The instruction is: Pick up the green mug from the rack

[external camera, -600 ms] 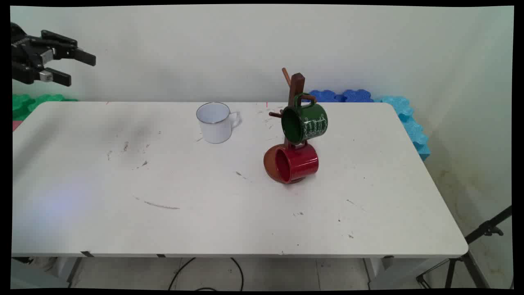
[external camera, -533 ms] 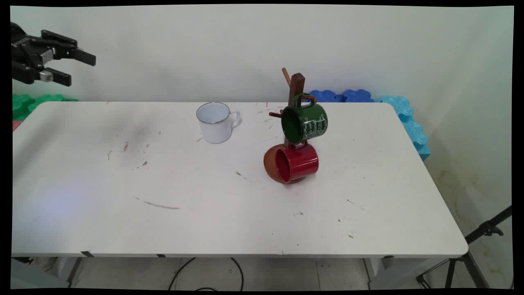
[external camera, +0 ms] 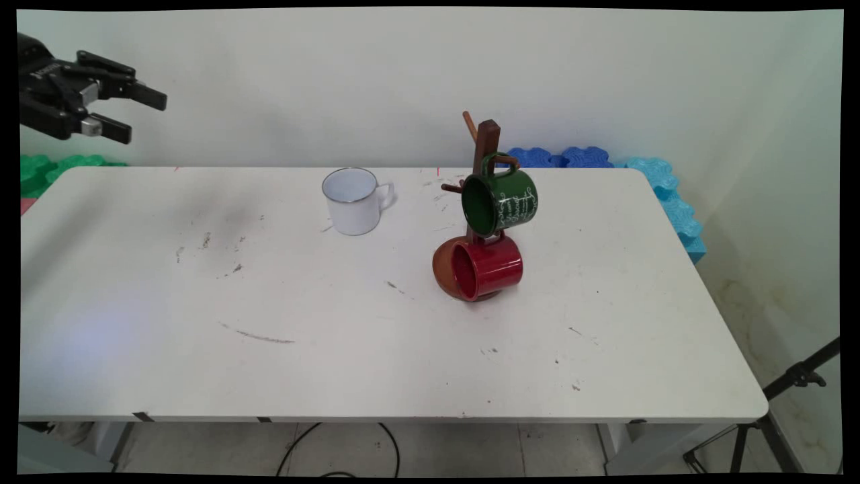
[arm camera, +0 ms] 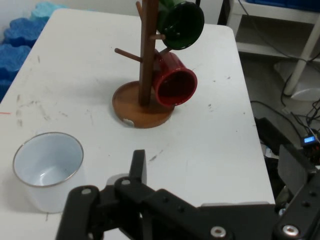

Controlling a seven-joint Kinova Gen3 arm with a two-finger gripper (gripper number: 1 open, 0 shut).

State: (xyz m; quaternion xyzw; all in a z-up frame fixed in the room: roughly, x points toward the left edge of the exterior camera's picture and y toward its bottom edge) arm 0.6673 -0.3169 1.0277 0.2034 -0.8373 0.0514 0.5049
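**Tool wide open and empty, high over the counter's far left corner**

Your tool (external camera: 146,119) hangs well above the counter (external camera: 336,349), at its far left corner and level with the wall. Its two fingers are spread wide and there is nothing between them. It touches nothing and is well apart from every mug.

The nearest thing to it is the white mug (external camera: 353,200). It stands upright near the far edge, mouth up, with its handle on the side toward the wooden rack (external camera: 485,144). In the hand view the white mug (arm camera: 47,167) sits low and to the left of the fingers, not between them. You are looking down into it at a slant, so the tool is not lined up with it.

The rack stands to the right of the white mug, apart from it. The green mug (external camera: 500,202) hangs on an upper peg and the red mug (external camera: 485,267) on a lower one, just above the round base. Both have their mouths turned toward the near left. One bare peg points out toward the white mug's side.

My judgement on handling:
- The white mug looks thin-walled and light, so a nudge on one side would likely slide or tip it.
- The side away from its handle offers the plainest surface.
- The rack's pegs and the hung mugs stick out, so give that side a wide berth.
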